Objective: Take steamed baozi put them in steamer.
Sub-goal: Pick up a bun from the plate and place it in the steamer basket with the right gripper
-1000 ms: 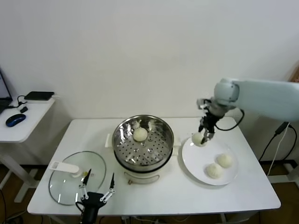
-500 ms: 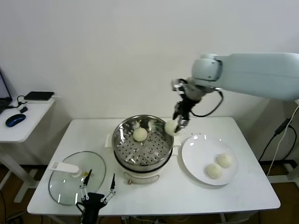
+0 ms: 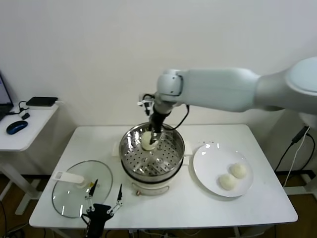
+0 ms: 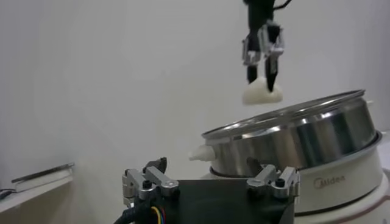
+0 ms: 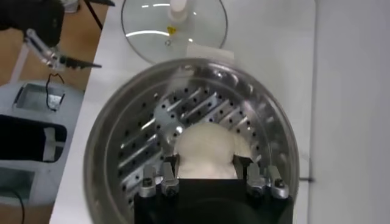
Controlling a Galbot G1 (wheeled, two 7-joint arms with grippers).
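Observation:
My right gripper [image 3: 154, 132] hangs over the steamer [image 3: 130, 137], shut on a creamy-white baozi [image 3: 147, 140]. The left wrist view shows that baozi [image 4: 262, 94] held above the steamer's rim [image 4: 304, 140] by the right gripper [image 4: 262, 76]. In the right wrist view the bun [image 5: 207, 149] sits between the right gripper's [image 5: 207, 175] fingers over the perforated floor [image 5: 140, 146]. It partly hides another bun lying below. Two baozi [image 3: 238, 170] [image 3: 228, 181] lie on the white plate [image 3: 208, 154]. My left gripper [image 3: 104, 197] is open and empty near the table's front edge.
A glass lid with a white handle [image 3: 81, 188] lies on the table left of the steamer, next to the left gripper. A side table with a mouse [image 3: 15, 127] stands at far left. The white wall is close behind the table.
My right gripper has carried a baozi from the plate leftward, and now holds it above the steamer. The left arm has not moved.

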